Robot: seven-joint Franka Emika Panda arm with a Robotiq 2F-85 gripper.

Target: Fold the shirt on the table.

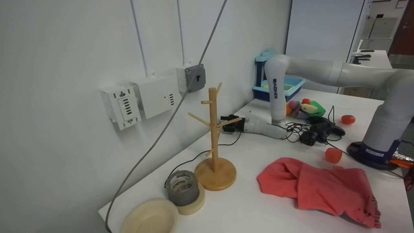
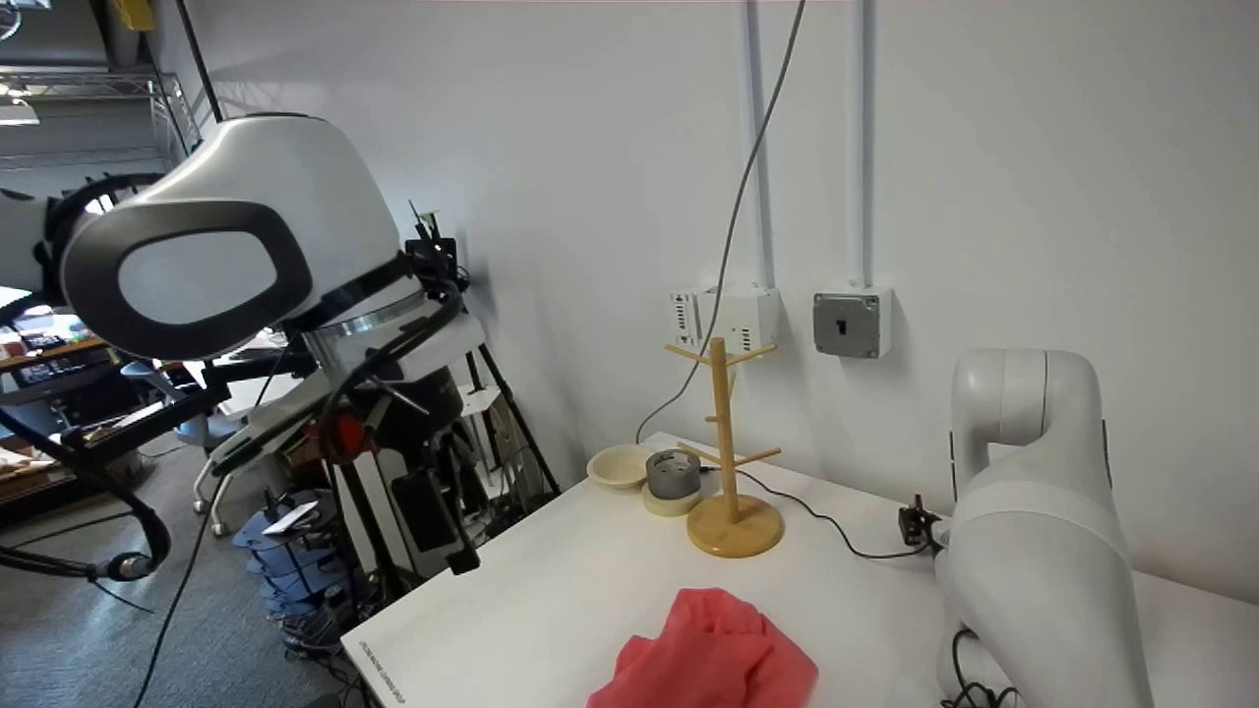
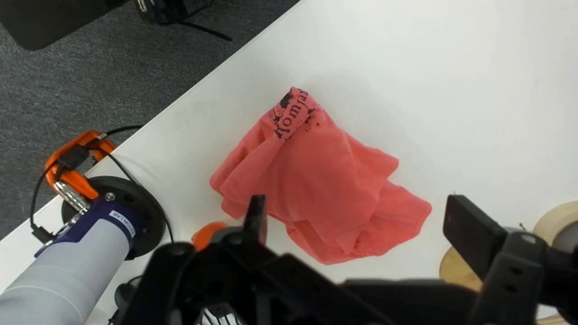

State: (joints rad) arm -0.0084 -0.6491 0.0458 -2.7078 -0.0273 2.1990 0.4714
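Note:
The coral shirt lies bunched and partly folded over itself on the white table (image 1: 245, 210). The shirt shows in both exterior views (image 1: 323, 189) (image 2: 713, 659), cut off by the lower edge in one of them, and in the wrist view (image 3: 320, 180), where its dark lettering is at the top end. My gripper (image 3: 357, 201) is open and empty, its fingers wide apart above the table. The shirt's lower part appears between and beyond the fingertips, apart from them. In an exterior view my arm (image 2: 226, 236) hangs at the left, beyond the table edge, with its gripper partly hard to make out.
A wooden mug tree (image 1: 213, 129), tape rolls (image 1: 182, 189) and a cream bowl (image 1: 150, 216) stand near the wall. A Kinova arm (image 1: 381, 129) is mounted by the table edge, with an orange clamp (image 3: 90, 140). A red object (image 1: 333, 155) lies beside the shirt.

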